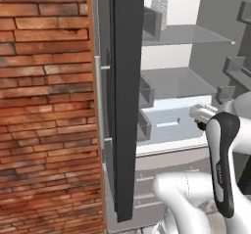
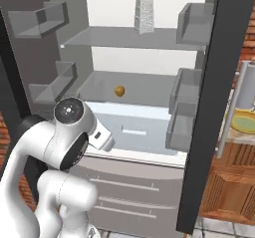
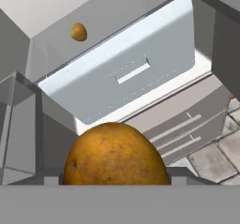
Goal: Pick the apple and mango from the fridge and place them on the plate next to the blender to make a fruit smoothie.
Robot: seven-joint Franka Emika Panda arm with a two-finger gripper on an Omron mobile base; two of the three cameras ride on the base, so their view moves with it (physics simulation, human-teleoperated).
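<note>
Brick walling fills the left of the left base view, and beside it the fridge (image 1: 125, 101) stands with its dark door swung wide, giving the arm free reach to the shelves. Nearest in the hand view, low at centre, a large orange-yellow fruit, by its colour probably the mango (image 3: 116, 155), sits right at the pincer (image 3: 116, 180); the tips are hidden behind it, so I judge the pincer is gripping it, though contact itself cannot be made out. Its place before the pale drawer front (image 3: 133, 70) suggests it hangs outside the shelves, ready for carrying. Farther in, a small round golden fruit (image 2: 119, 90) rests alone on the middle glass shelf (image 2: 144, 85), possibly the apple. Higher up stands a metal grater (image 2: 144, 12). At the far right edge of the right base view, the yellow plate (image 2: 245, 122) waits on the pale worktop (image 2: 234, 182).
</note>
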